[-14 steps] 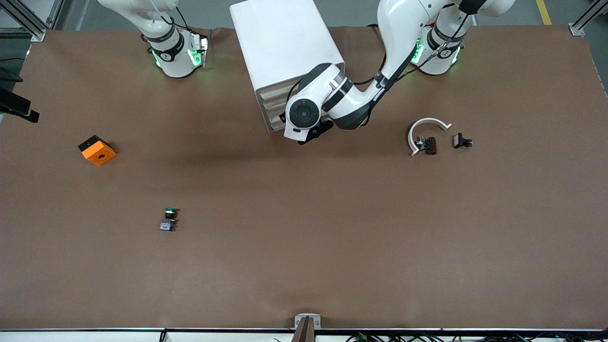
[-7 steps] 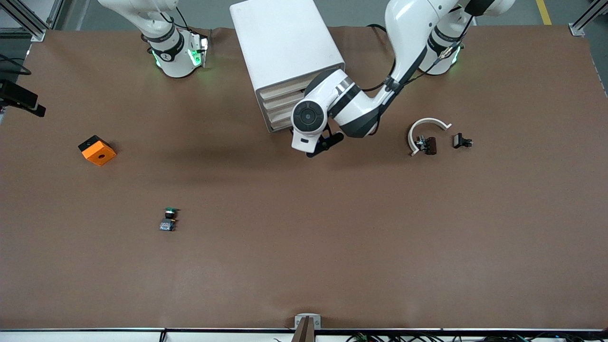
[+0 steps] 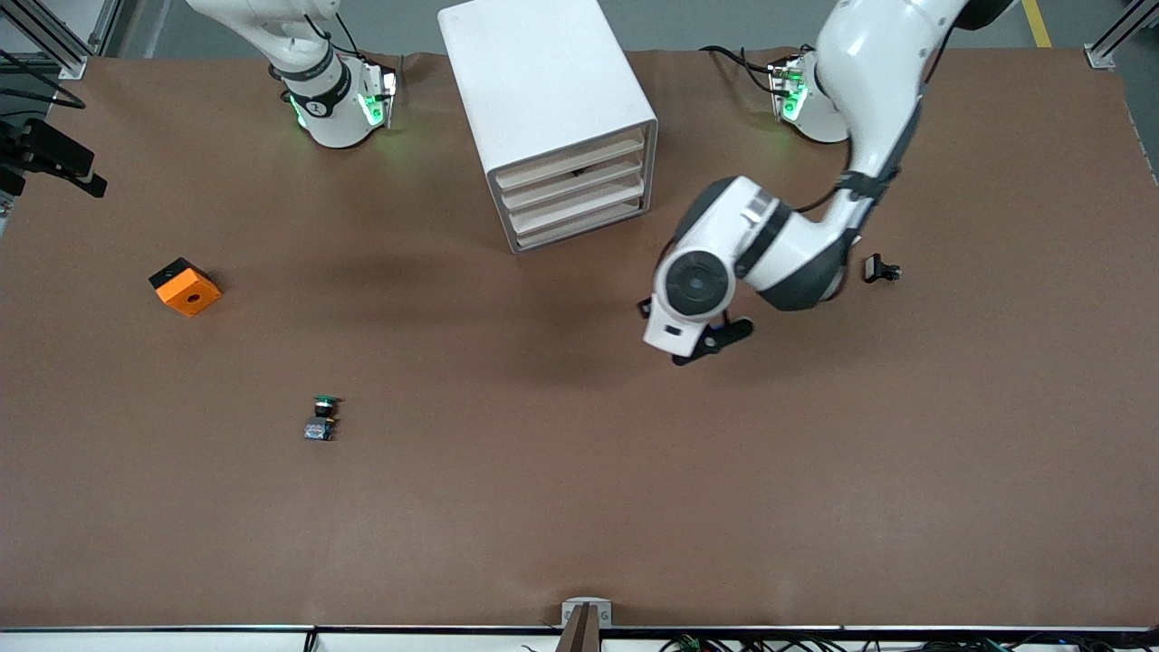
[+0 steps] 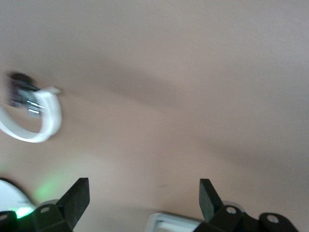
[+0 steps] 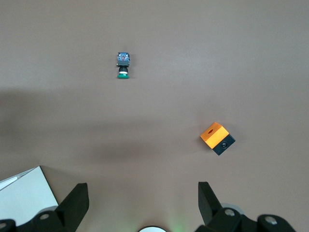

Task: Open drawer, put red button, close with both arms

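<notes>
Front view: white cabinet (image 3: 548,109) at the robots' edge of the brown table (image 3: 579,507), four cream-fronted drawers (image 3: 575,192) stacked, all pushed in. Left gripper (image 3: 702,349) hangs over bare table, toward the left arm's end from the cabinet, its arm covering the spot beside a small black part (image 3: 880,269). Orange cube (image 3: 185,287) toward the right arm's end; green-capped button (image 3: 320,418) nearer the camera than the cube. Right gripper at the left edge of this view, arm waiting. Red button not identifiable. Left wrist view: left gripper fingers (image 4: 77,198) spread apart, nothing between them; white curved piece (image 4: 36,121) with a dark item at one end, blurred. Right wrist view: right gripper (image 5: 142,205) fingers apart, empty, high over table; green-capped button, orange cube and a cabinet corner below.
</notes>
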